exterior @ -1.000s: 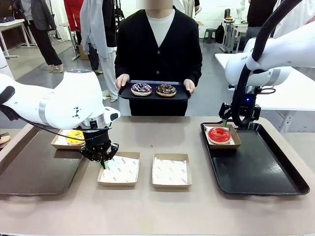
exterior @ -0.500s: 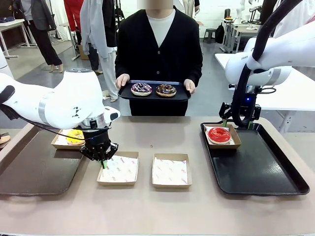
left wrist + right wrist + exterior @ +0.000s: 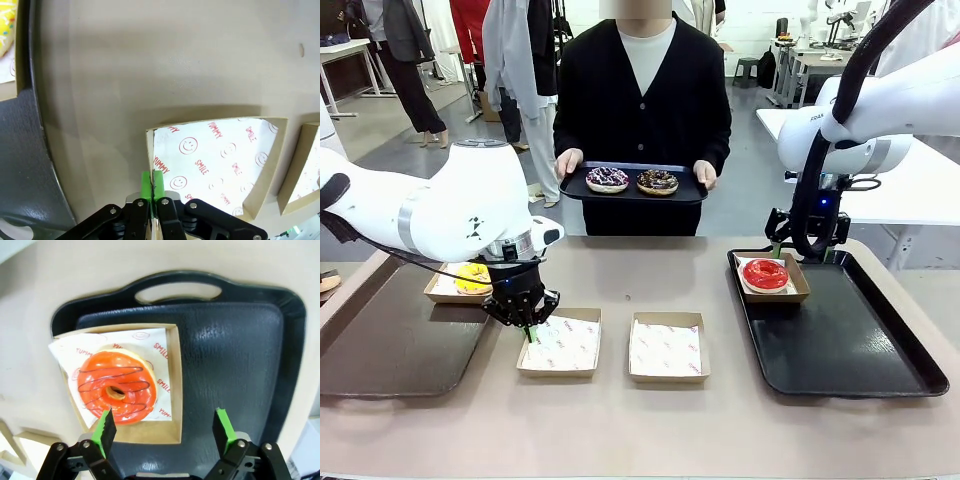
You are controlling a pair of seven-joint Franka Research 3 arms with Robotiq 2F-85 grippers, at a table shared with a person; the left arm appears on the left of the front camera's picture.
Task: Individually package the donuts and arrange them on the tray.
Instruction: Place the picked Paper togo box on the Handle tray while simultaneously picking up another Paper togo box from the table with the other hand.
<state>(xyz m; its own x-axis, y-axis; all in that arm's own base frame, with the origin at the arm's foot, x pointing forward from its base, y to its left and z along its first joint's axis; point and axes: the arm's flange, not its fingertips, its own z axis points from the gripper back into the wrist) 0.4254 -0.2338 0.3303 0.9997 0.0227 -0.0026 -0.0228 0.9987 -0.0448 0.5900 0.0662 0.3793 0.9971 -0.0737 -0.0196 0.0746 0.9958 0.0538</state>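
At the far left, the yellow donut sits in its own box at the back of the brown tray. Next to it, the left hand is closed tight on the side wall of an empty box. A second empty box lies just beside it on the surface. Behind them, a person holds a small tray with the sprinkle donut and the dark donut, both bare. On the right, the red donut lies in its box on the black tray. The right hand hangs above that box, wide open, holding nothing. So I think the job is about half done: two donuts are packed, two still need boxes, and the yellow one may still need a move to the black tray. Since a second ago the pinched box has slid a tiny bit left with the hand; all else looks the same
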